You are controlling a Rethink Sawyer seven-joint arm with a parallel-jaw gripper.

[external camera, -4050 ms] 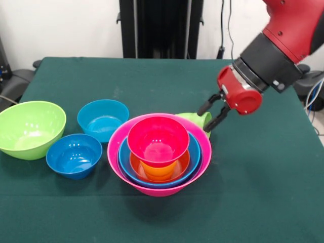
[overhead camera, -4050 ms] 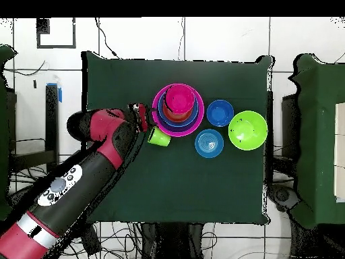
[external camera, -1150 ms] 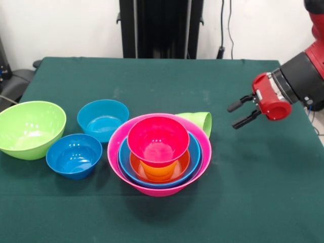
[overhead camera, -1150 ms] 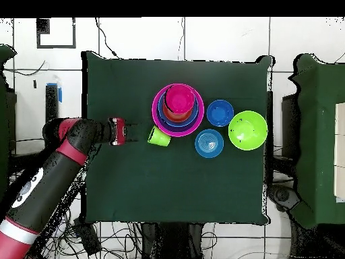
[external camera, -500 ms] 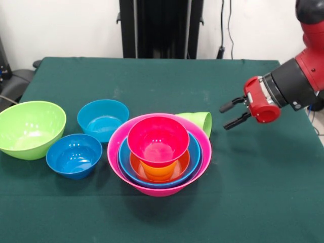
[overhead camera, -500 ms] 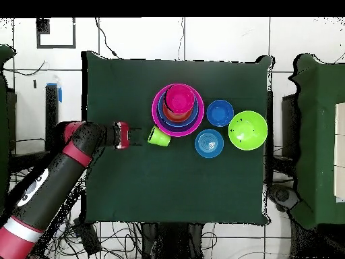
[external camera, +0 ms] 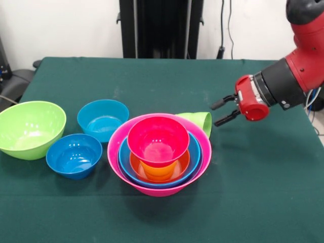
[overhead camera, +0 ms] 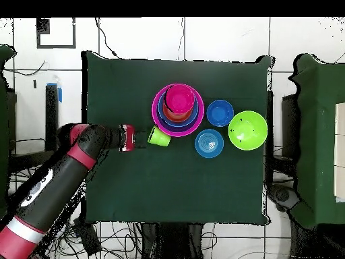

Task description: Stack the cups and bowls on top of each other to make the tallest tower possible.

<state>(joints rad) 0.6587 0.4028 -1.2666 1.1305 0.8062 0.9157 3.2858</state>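
The green cup (external camera: 198, 121) lies on its side on the green table (external camera: 263, 192), tucked against the back rim of the big pink bowl (external camera: 121, 135) that forms the base of the tower (external camera: 159, 152); its open mouth faces the gripper (external camera: 220, 111), so its long axis runs roughly along the line from the stack out toward the arm; in the overhead view the cup (overhead camera: 159, 137) sits just beside the pink rim, with the gripper (overhead camera: 142, 137) close to its mouth on the side away from the stack. The two black fingers are spread, one above the other in the front view, empty, and pointing almost straight at the mouth; near it, apart as far as can be seen. Since the cup lies end-on to the fingers, the likely grip is on the rim, one finger inside the mouth and one outside; that is a judgement only. The small pink bowl (external camera: 158, 139) tops the stack, over an orange cup (external camera: 158, 171); the large green bowl (external camera: 30, 129) and two blue bowls (external camera: 103, 119) (external camera: 74, 155) stand loose, well apart from the gripper.
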